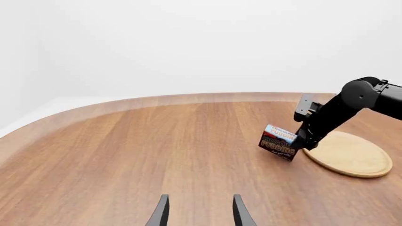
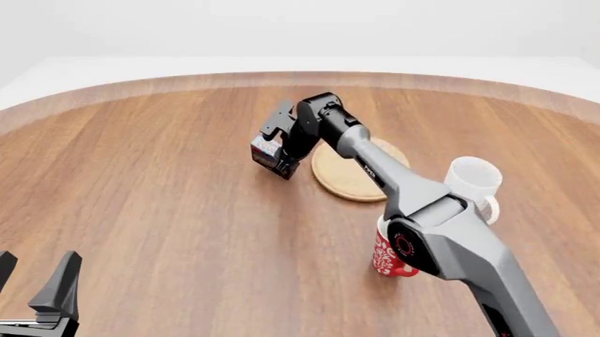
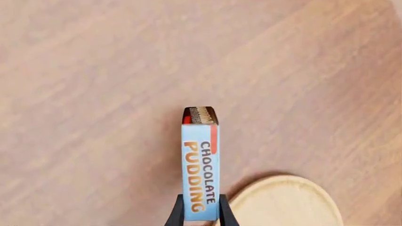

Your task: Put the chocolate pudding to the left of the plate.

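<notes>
The chocolate pudding [image 2: 270, 156] is a small brown box with a light blue top. My right gripper [image 2: 284, 160] is shut on it and holds it tilted, low over the wood, just left of the plate [image 2: 339, 179]. The right wrist view shows the chocolate pudding [image 3: 201, 165] pinched between my right gripper's [image 3: 201, 214] two fingers, with the plate's rim [image 3: 283, 200] close beside it. Whether the box touches the table I cannot tell. From the left wrist view, the chocolate pudding [image 1: 278, 142] hangs beside the plate [image 1: 351, 153]. My left gripper [image 1: 199, 214] is open and holds nothing, far from both.
A white mug [image 2: 473, 179] stands right of the plate. A red patterned mug [image 2: 386, 256] sits nearer, partly behind my right arm [image 2: 412, 189], which crosses over the plate. My left gripper [image 2: 33, 295] stays at the front left corner of the wooden table [image 2: 168, 210].
</notes>
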You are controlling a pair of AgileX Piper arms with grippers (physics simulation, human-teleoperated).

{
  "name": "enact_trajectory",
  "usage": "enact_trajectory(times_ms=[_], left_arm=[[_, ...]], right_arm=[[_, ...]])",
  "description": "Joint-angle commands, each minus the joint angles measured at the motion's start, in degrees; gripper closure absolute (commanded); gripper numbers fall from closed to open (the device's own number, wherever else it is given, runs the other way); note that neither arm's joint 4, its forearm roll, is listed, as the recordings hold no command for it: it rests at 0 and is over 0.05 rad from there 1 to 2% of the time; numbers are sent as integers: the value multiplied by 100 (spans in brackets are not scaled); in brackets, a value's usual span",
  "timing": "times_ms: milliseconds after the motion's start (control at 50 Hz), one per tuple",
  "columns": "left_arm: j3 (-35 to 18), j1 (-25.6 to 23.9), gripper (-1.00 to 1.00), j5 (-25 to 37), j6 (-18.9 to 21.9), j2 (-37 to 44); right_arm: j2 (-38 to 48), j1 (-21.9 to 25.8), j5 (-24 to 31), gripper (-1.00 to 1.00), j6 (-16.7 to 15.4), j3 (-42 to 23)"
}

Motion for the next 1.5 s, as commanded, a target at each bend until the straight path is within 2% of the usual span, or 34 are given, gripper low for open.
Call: enact_trajectory(times_ms=[20,100,160,180,300,360,580,720,920,980,1020,1100,1120,1160,1280,1460,1500], left_arm=[[0,0,-100,0,0,0],[0,0,-100,0,0,0],[0,0,-100,0,0,0],[0,0,-100,0,0,0],[0,0,-100,0,0,0],[0,0,-100,0,0,0],[0,0,-100,0,0,0],[0,0,-100,0,0,0],[0,0,-100,0,0,0],[0,0,-100,0,0,0],[0,0,-100,0,0,0],[0,0,-100,0,0,0],[0,0,-100,0,0,0],[0,0,-100,0,0,0],[0,0,-100,0,0,0],[0,0,-100,0,0,0],[0,0,-100,0,0,0]], right_arm=[[0,-7,18,100,8,144],[18,-18,44,100,-6,122],[269,-112,316,100,-103,-338],[307,-102,373,-100,-86,-434],[531,-120,687,-100,-86,-998],[534,-106,730,-100,-79,-1053],[-38,-105,197,-100,-54,38],[-167,-81,109,-100,-22,224],[-880,50,-566,-100,143,1526],[-1273,269,-880,-100,476,2089],[-1436,279,-1011,-100,413,2371],[-2086,516,-1505,-100,691,3180],[-2143,461,-1591,-100,590,3269],[-2342,538,-1712,-100,742,3506],[-3210,743,-2259,-100,918,4626],[-4666,1077,-3186,-100,1640,6313],[-4813,1077,-3295,-100,1667,6536]])
